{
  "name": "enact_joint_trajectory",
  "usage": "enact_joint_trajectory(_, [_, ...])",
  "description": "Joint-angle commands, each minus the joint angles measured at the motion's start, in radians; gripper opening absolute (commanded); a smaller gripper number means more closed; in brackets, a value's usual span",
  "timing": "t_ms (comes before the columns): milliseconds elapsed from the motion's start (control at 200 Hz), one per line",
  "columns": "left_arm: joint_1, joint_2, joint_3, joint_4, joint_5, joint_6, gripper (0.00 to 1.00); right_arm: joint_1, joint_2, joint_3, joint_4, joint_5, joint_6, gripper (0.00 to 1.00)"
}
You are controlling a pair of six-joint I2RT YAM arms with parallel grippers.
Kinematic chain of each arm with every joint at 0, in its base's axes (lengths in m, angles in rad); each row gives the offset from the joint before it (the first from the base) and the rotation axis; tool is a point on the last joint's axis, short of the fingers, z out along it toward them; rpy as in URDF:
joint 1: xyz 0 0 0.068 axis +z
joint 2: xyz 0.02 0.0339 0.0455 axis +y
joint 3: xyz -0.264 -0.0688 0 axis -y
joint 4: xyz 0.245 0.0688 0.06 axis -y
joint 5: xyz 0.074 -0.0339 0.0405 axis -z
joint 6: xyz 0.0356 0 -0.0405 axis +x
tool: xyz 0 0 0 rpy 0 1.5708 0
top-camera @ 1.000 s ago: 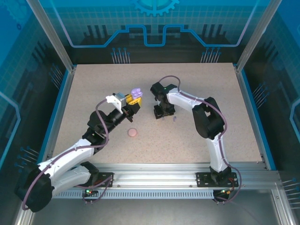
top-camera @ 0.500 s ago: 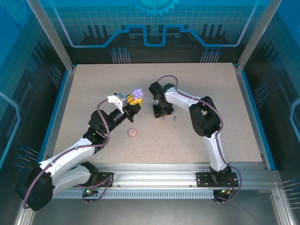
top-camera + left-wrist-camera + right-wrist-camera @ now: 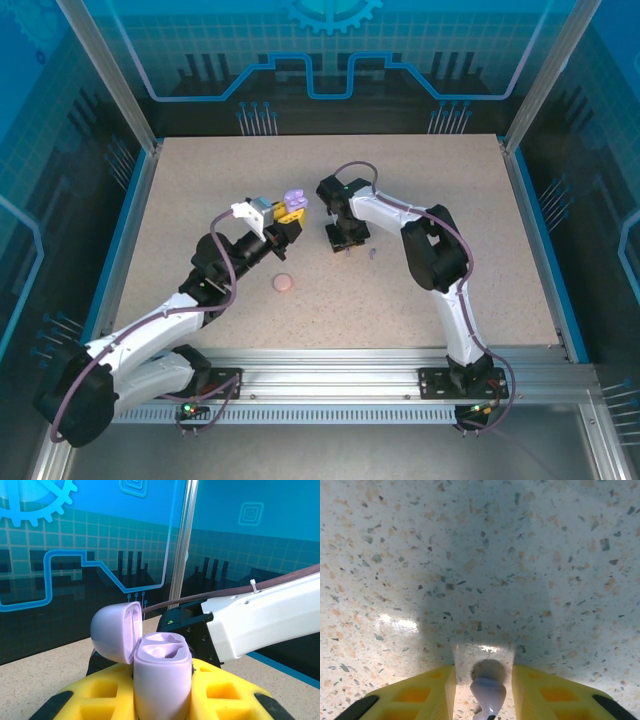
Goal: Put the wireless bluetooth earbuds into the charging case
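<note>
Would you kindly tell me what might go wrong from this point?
1. The small pale stemmed earbud lies loose on the table between the right jaws, with gaps on both sides; closing off-centre could flick it away.
2. The open purple plastic charging case is gripped low in the left jaws; pressing a bud in could tip it.

Bright even light w/ soft shadow + glare under right claw (image 3: 483, 687)

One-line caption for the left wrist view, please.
Left claw holds the lilac plastic charging case upright, lid hinged open leftward, wells empty, white right arm behind.
</note>
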Motion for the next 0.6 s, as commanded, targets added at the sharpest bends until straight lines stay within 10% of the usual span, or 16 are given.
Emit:
enact_joint_trajectory(0, [-0.007,0.006,0.041,0.016,0.015,0.013,0.0,0.013,0.039,0.024,-0.045,0.031,-0.014,0.35])
enact_joint_trajectory(595, [-0.007,0.005,0.045,0.011,0.021,0.011,0.0,0.003,0.008,-0.011,-0.037,0.014,-0.013,0.28])
